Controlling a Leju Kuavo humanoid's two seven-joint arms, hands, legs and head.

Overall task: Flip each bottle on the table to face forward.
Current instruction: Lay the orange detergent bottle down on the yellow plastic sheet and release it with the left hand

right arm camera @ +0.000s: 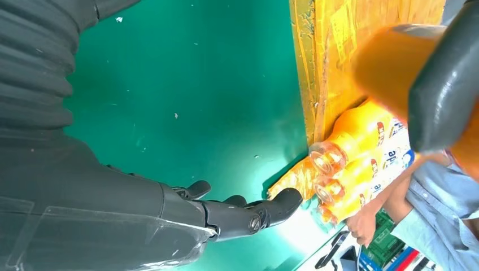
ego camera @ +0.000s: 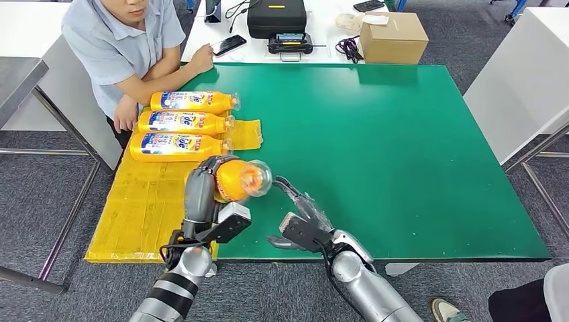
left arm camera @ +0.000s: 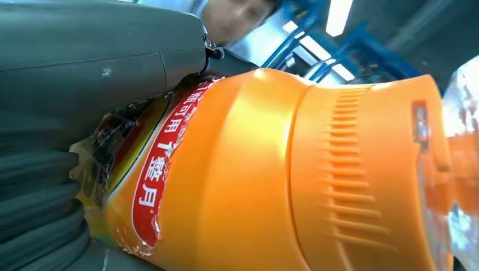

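While the left hand (ego camera: 201, 191) grips an orange plastic bottle with a clear cap (ego camera: 240, 179) and holds it lifted above the near left part of the green table (ego camera: 402, 154), the right hand (ego camera: 302, 218) hovers just beside it over the green surface, fingers spread and holding nothing. Three more orange bottles with blue and white labels (ego camera: 181, 123) lie side by side on a yellow sheet (ego camera: 144, 208) at the table's left edge, caps pointing right. A person in a light blue shirt (ego camera: 124, 47) sits just behind them, one hand resting by the bottles.
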